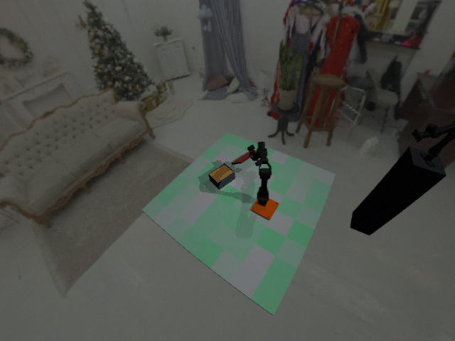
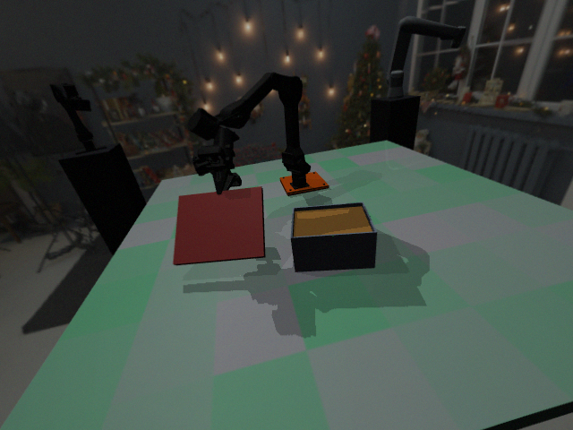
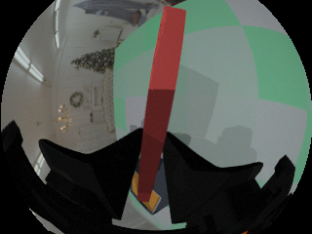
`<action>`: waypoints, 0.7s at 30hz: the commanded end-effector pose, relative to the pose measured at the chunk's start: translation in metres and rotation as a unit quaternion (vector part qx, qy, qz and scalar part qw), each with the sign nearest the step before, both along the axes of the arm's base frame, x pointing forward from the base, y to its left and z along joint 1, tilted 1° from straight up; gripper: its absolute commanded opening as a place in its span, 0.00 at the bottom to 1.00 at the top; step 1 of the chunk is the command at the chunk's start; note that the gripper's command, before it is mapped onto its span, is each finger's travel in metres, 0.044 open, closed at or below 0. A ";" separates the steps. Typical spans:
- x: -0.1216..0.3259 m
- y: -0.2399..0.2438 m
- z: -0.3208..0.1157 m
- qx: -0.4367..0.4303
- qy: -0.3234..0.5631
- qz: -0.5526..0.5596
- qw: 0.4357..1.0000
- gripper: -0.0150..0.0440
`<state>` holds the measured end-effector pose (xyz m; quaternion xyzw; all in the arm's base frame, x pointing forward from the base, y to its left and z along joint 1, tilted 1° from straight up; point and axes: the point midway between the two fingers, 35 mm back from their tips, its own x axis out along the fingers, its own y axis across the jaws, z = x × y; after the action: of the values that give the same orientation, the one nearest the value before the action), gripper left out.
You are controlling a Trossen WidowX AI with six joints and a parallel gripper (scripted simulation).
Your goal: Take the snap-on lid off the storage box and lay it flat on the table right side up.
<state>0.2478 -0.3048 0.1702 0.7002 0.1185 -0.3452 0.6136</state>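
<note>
Lid [image 1: 241, 158] [image 2: 219, 227] [image 3: 166, 54]: red, thin, square-cornered, tilted, held above table [image 1: 253, 264] [image 2: 393, 365] [image 3: 283, 63] | exterior view: at nine o'clock from dark, orange-inside box [image 1: 226, 180] [image 2: 333, 252] [image 3: 163, 191] | hand [image 1: 252, 154] [image 2: 221, 191] [image 3: 154, 135]: clamped on lid's edge

Lid [image 1: 241, 158] [image 2: 219, 227] [image 3: 161, 73] plain red; box [image 1: 222, 177] [image 2: 334, 251] [image 3: 164, 192] dark blue-grey outside w/ orange-tan inside; desk [image 1: 209, 227] [image 2: 393, 361] [image 3: 234, 63] patchwork of greens & pale grey-mauve, edge nearest the exterior cam black; arm [image 1: 263, 187] [image 2: 291, 116] & end effector [image 2: 222, 183] [image 3: 154, 135] all black, base plate [image 1: 269, 214] [image 2: 318, 181] bright orange.

The pincer [image 2: 221, 188] grips a tilted red lid [image 2: 219, 227] beside the box [image 2: 333, 250]
</note>
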 end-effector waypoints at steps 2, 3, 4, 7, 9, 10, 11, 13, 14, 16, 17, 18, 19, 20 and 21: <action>0.001 0.000 -0.004 -0.001 -0.002 0.001 1.000 0.25; 0.001 0.000 -0.004 -0.001 -0.002 0.001 1.000 0.25; 0.001 0.000 -0.005 -0.001 -0.002 0.001 1.000 0.25; 0.001 0.000 -0.008 -0.001 -0.002 0.001 1.000 0.25; 0.001 0.000 -0.009 -0.001 -0.002 0.001 1.000 0.25; 0.001 0.000 -0.010 -0.001 -0.002 0.001 1.000 0.25; 0.001 0.000 -0.011 -0.001 -0.002 0.001 1.000 0.25; 0.001 0.000 -0.012 -0.001 -0.002 0.001 1.000 0.25; 0.001 0.000 -0.013 -0.001 -0.002 0.001 1.000 0.25; 0.001 0.000 -0.015 -0.001 -0.002 0.001 1.000 0.25; 0.001 0.000 -0.016 -0.001 -0.002 0.001 1.000 0.25; 0.001 0.000 -0.016 -0.001 -0.002 0.001 1.000 0.25; 0.001 0.000 -0.017 -0.001 -0.002 0.001 1.000 0.25; 0.001 0.000 -0.018 -0.001 -0.002 0.001 1.000 0.25; 0.001 0.000 -0.019 -0.001 -0.002 0.001 1.000 0.25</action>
<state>0.2483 -0.3048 0.1533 0.7000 0.1188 -0.3448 0.6140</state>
